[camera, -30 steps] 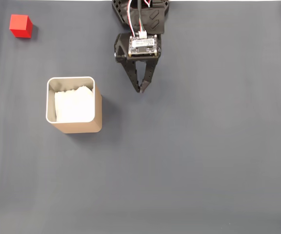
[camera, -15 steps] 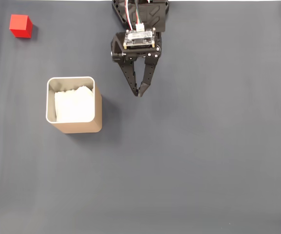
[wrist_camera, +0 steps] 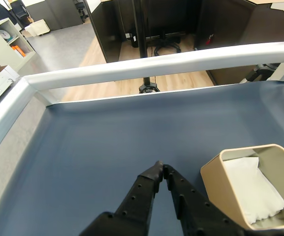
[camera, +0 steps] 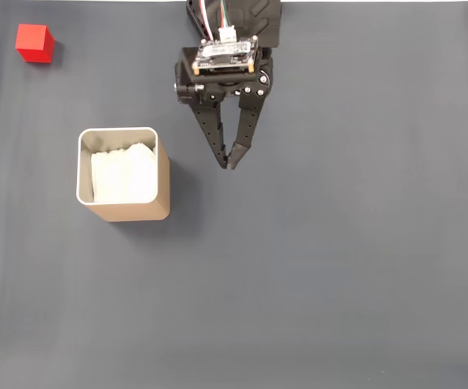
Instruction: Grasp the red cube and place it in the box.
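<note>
The red cube (camera: pixel 35 43) rests on the dark mat at the far upper left of the fixed view. The box (camera: pixel 123 212), tan with a pale rim and white lining, stands left of centre; in the wrist view the box (wrist_camera: pixel 219 189) sits at the lower right. My black gripper (camera: pixel 229 163) hangs from the top centre, its tips touching, shut with nothing between them. It is to the right of the box and far from the cube. The gripper (wrist_camera: pixel 161 168) tips meet above the bare mat in the wrist view.
A grey-blue mat (camera: pixel 331 259) covers the table. A pale raised rail (wrist_camera: pixel 146 66) borders it in the wrist view, with an office floor and furniture beyond.
The arm's wrist has shifted slightly left and the fingertips have reached a little farther down the fixed view. The gripper stays shut. Cube and box have not moved.
</note>
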